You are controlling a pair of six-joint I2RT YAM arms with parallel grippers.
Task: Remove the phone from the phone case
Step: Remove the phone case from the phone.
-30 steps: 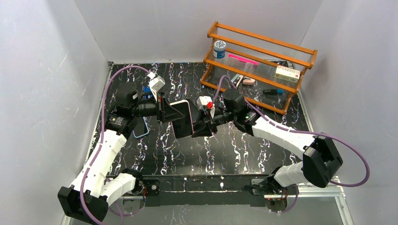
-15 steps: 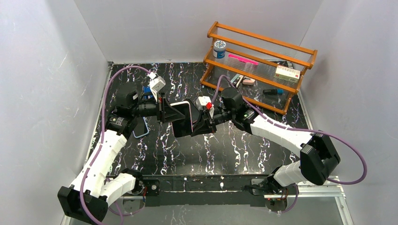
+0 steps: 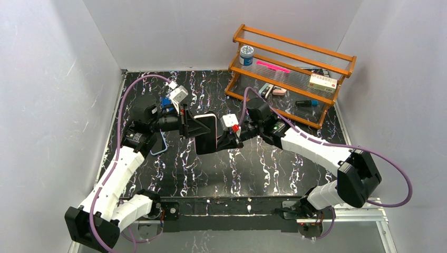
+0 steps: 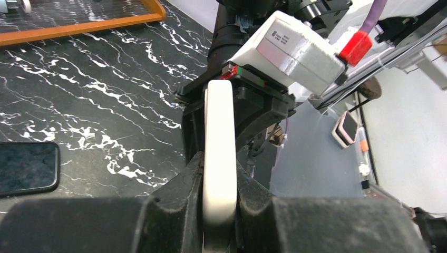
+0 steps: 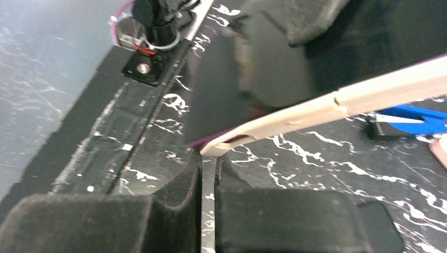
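Black marbled tabletop (image 3: 263, 168), white walls. Held up above its middle, edge-on between both arms, is the phone (image 3: 203, 134), which I judge is not yet out of its phone case (image 4: 219, 137). My left claw (image 3: 191, 126) is clenched across the case's pale rim. My right claw (image 5: 209, 174) is pinched almost closed at the lower corner, apparently on a thin lip. We're at the peeling step. Next I'd brace with the left and pry that corner away gently so nothing slips.

Phone (image 3: 205, 138) screen glossy; table (image 3: 253, 168) smooth, marbled; rack (image 3: 295, 40) varnished wood
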